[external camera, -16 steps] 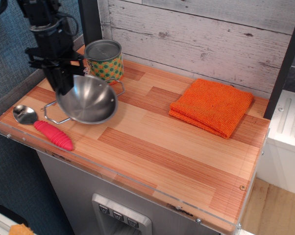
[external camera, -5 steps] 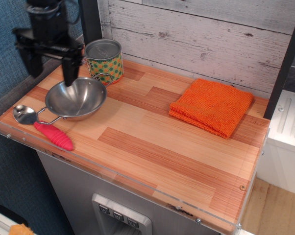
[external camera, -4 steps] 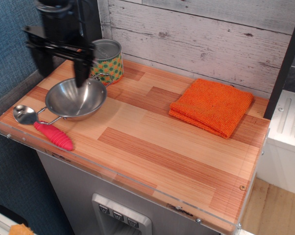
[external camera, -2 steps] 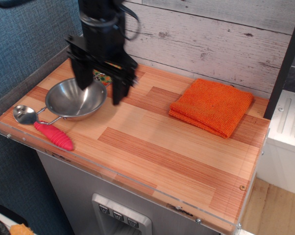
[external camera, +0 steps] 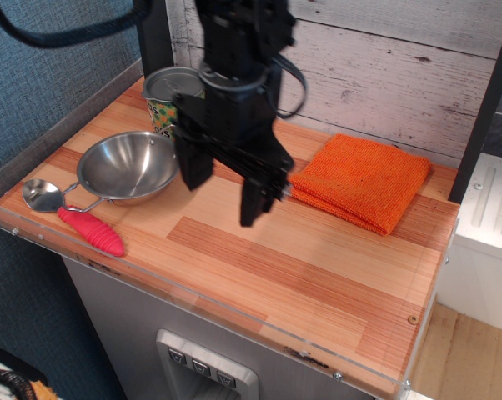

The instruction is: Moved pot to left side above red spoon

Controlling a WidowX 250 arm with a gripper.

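Observation:
The shiny steel pot (external camera: pixel 126 167) stands upright on the wooden table at the left, its wire handle touching the table near the spoon. The red spoon (external camera: pixel 72 216) lies just in front of it, silver bowl to the left, red ridged handle pointing right. My gripper (external camera: pixel 222 190) hangs above the middle of the table, to the right of the pot and clear of it. Its two black fingers are spread wide and hold nothing.
A can with a green-orange dotted label (external camera: pixel 169 98) stands behind the pot, partly hidden by my arm. A folded orange cloth (external camera: pixel 363 181) lies at the back right. A clear plastic rim (external camera: pixel 201 302) runs along the table's front and right edges. A wooden wall stands behind.
The pot was set down above the spoon and let go. My gripper opened, rose, and moved right from over the pot to the middle of the table.

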